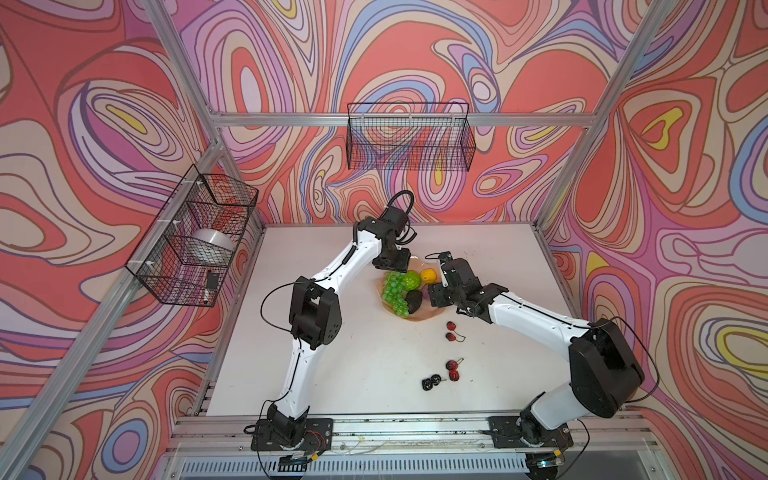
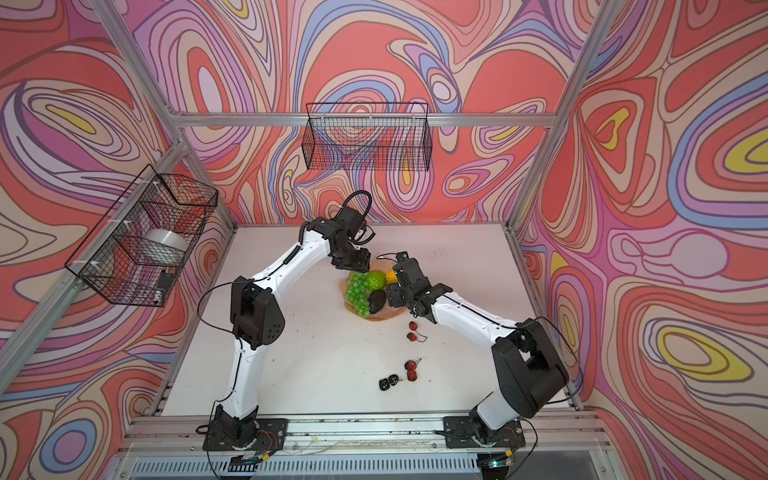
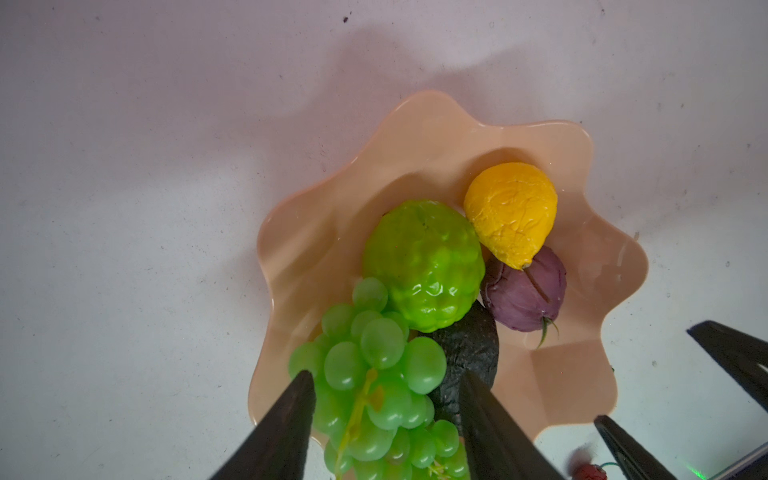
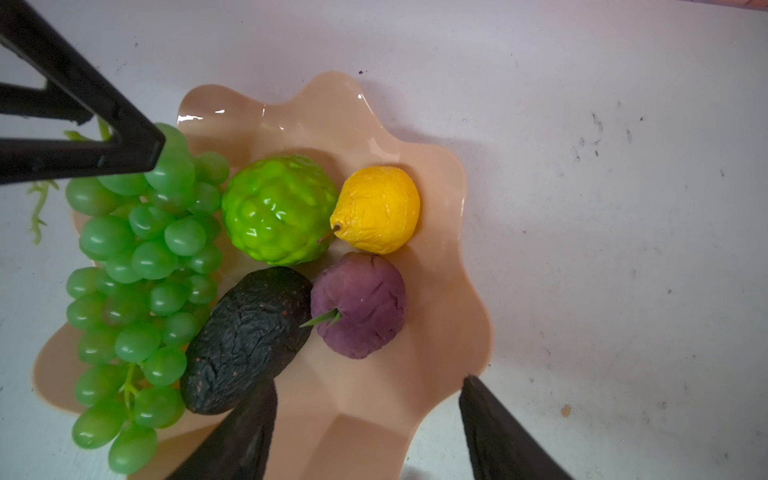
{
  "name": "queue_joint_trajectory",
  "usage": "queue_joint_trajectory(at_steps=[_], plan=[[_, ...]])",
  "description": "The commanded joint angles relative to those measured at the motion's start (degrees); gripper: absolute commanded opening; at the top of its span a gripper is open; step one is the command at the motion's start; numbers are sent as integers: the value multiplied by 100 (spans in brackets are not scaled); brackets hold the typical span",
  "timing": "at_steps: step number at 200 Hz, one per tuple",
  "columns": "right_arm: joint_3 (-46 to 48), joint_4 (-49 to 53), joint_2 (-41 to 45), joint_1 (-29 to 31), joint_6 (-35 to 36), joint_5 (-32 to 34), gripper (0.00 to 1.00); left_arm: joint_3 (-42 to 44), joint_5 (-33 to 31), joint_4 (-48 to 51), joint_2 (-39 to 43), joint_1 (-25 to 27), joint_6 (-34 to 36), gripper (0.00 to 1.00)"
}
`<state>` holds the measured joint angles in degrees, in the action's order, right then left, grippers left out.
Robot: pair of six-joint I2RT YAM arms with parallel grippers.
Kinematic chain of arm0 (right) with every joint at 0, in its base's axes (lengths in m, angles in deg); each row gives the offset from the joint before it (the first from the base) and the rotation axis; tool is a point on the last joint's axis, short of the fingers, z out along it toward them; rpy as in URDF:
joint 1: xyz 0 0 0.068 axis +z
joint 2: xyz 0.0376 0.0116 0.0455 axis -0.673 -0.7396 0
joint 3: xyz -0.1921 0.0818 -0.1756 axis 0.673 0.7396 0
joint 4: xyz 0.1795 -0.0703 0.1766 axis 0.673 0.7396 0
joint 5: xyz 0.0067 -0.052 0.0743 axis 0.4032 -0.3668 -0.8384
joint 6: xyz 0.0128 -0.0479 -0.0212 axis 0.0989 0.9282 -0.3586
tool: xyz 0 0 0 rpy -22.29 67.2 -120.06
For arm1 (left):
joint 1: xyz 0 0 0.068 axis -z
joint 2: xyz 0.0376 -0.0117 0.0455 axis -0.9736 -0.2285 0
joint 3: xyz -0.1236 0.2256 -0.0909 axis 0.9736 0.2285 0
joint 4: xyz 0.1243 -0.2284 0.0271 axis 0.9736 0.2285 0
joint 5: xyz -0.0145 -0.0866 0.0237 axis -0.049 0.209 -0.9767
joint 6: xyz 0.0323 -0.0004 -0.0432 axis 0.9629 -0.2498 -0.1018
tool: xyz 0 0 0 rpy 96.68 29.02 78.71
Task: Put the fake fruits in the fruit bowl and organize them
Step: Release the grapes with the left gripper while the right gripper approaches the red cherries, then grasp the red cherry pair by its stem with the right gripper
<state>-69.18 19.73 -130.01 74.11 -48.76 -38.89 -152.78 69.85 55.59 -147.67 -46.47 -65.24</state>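
The peach fruit bowl [image 1: 409, 318] [image 3: 332, 216] [image 4: 449, 291] holds the green grape bunch [image 1: 395, 291] [image 3: 374, 374] [image 4: 137, 270], bumpy green ball [image 3: 424, 266], yellow fruit [image 3: 511, 214], purple ball [image 4: 361, 305] and dark avocado [image 4: 245, 340]. The grapes hang over the bowl's rim. My left gripper [image 3: 386, 376] [image 1: 388, 266] is open, its jaws standing either side of the grape bunch. Open and holding nothing, my right gripper [image 4: 369, 380] [image 1: 436, 289] hovers over the bowl's rim near the avocado. Two red cherry pairs [image 1: 450, 331] [image 1: 452, 370] and a black berry pair [image 1: 430, 381] lie on the table.
The white table [image 1: 332, 374] runs toward the front rail. A black wire basket [image 1: 195, 241] with a silver roll hangs on the left wall. Another wire basket [image 1: 409, 141] hangs on the back wall. The two grippers are close together over the bowl.
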Motion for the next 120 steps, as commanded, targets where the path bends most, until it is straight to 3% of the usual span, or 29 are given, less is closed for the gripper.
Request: queue_joint_trajectory(at_steps=[1, 37, 120], plan=[[-70, 277, 363, -35, -117, -33, 73, 138, -170, -33, 544, -44, 242, 69], [110, 848, 865, -28, -409, -82, 72, 1180, -272, -402, 1453, -44, 222, 75], [1181, 2549, 2090, -35, -2077, -665, 67, 4133, -205, -1590, 3609, -32, -780, 71]])
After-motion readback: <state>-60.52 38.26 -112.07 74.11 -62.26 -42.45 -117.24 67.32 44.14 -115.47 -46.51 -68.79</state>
